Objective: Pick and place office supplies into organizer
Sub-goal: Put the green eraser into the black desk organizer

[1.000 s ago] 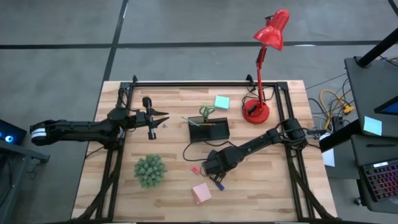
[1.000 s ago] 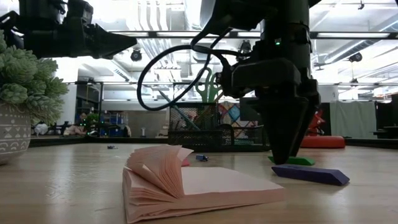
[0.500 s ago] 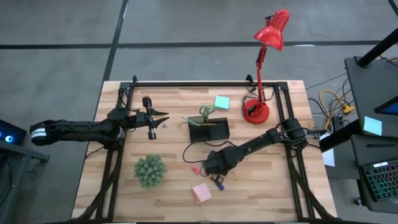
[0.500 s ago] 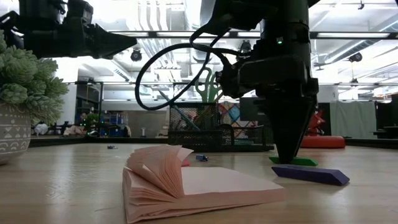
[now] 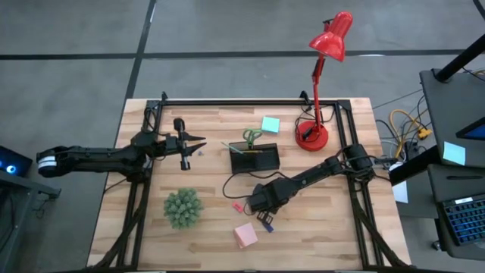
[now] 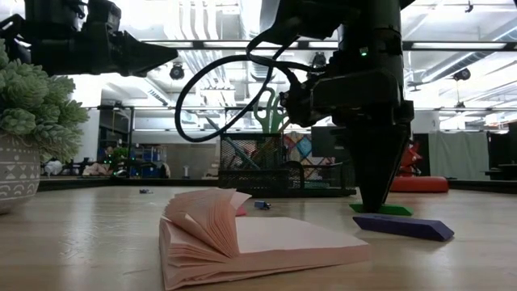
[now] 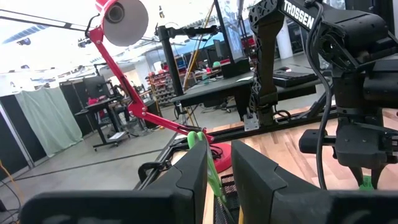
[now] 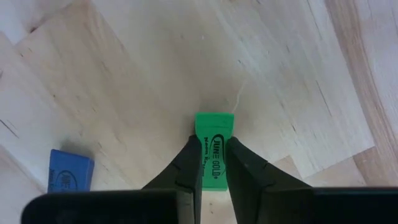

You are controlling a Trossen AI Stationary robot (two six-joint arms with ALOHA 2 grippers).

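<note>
Green eraser (image 8: 214, 149) lies flat on the table (image 5: 318, 227), pinched between the right pincer (image 8: 211, 163) fingers, ready for lifting toward the organizer (image 5: 255, 158) farther back. Left pincer (image 5: 198, 144) waits nearly closed, empty, far left.

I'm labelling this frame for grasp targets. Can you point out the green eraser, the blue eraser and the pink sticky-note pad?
green eraser (image 8: 214, 134): right wrist view, its printed top face.
blue eraser (image 8: 70, 170): right wrist view, middle of its top.
pink sticky-note pad (image 6: 275, 242): low view, flat top sheet.
</note>
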